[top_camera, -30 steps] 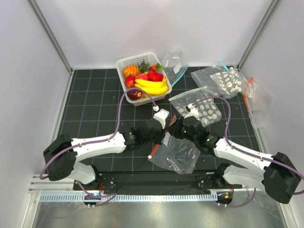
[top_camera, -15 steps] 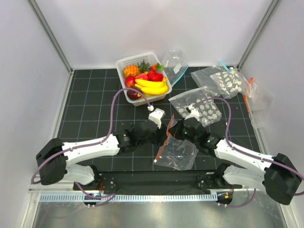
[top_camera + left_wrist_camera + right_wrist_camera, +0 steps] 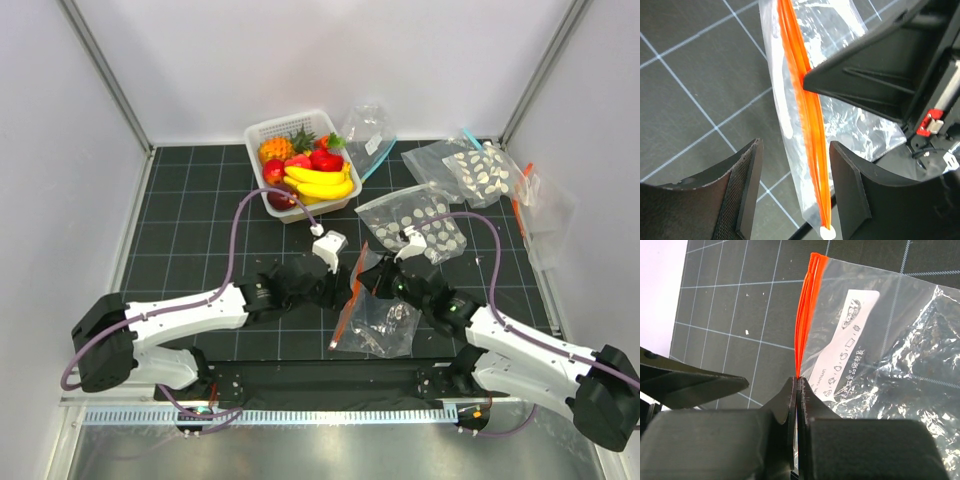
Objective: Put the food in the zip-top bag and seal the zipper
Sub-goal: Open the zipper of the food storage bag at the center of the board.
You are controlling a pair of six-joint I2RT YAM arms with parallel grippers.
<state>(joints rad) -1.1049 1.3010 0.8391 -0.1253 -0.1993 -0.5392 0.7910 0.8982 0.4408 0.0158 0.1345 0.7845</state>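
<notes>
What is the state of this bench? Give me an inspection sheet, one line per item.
Surface: black gridded mat.
Job's things: fruit all in the white basket; clear bag near centre, no fruit seen inside.
Clutter: two bags of white discs, a blue-strip bag, right of the basket.
Claws: right claw shut on the bag's orange zip strip; left claw open, straddling that strip.
Cables: purple cables looping over both arms.
Surroundings: white walls, metal frame.

I'm teleoperating in a lab test cell: white panel walls [image 3: 300, 60], alu frame posts [image 3: 107, 75], black grid mat [image 3: 190, 215].
</notes>
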